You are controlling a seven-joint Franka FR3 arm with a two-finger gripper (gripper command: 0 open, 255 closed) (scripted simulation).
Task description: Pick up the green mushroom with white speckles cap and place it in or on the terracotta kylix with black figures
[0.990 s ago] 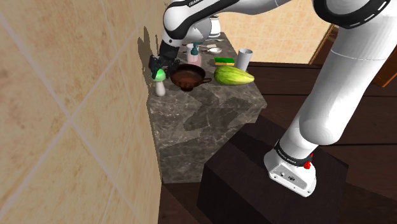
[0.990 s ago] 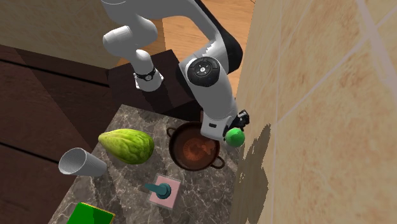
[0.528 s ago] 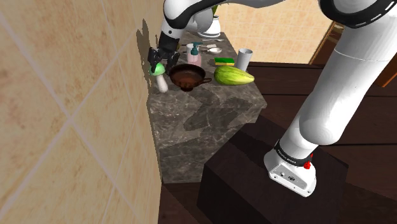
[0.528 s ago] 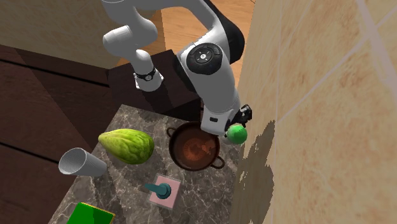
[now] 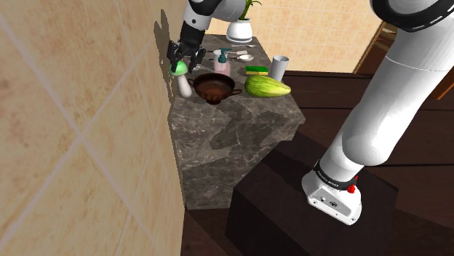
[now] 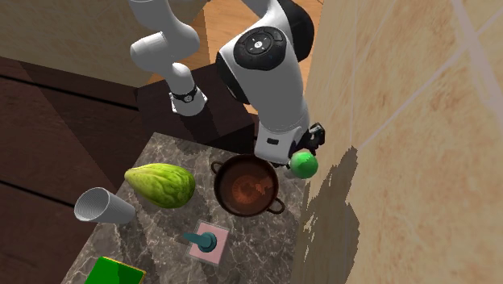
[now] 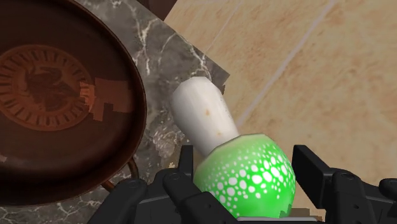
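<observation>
- Nearest, at the shoulder view's lower right, the dark box stand [image 5: 305, 211] carries the white arm, which reaches up towards the upper left of that frame.
- Next comes the grey veined marble bench [image 5: 233, 138], set against a tan tiled wall [image 5: 73, 145] on the shoulder view's left. The things stand crowded at its far end.
- On that far end sits the terracotta kylix with black figures [image 5: 213, 87], a shallow two-handled bowl with a dark rim. It is open and empty, with its painted roundel showing in the wrist view [image 7: 57, 95].
- A pale green ribbed melon [image 5: 265, 87] lies just beside the kylix on the shoulder view's right, so the wall side is the freer way in.
- Just beside the kylix on the wall side is the green mushroom with a white-speckled cap and white stem [image 5: 180, 76].
- It hangs tilted, cap uppermost and stem slanting down towards the bench. Its foot seems to be off the surface, though I cannot be sure.
- The black pincer [image 7: 245, 165] is clamped on the cap [image 7: 248, 175], one finger on each side. It likely grips there because the round cap is the widest part.
- In the second exterior view the mushroom [image 6: 303, 164] sits near the kylix rim [image 6: 246, 187] but outside it, close to the wall.
- My judgement: the grasp is made, and a short carry sideways over the bowl remains.
- Farther back stand a pink soap bottle with a teal pump [image 5: 221, 64], a green and yellow sponge [image 5: 255, 70] and a grey cup [image 5: 279, 67].
- Farthest is a white plant pot [image 5: 240, 29].
</observation>
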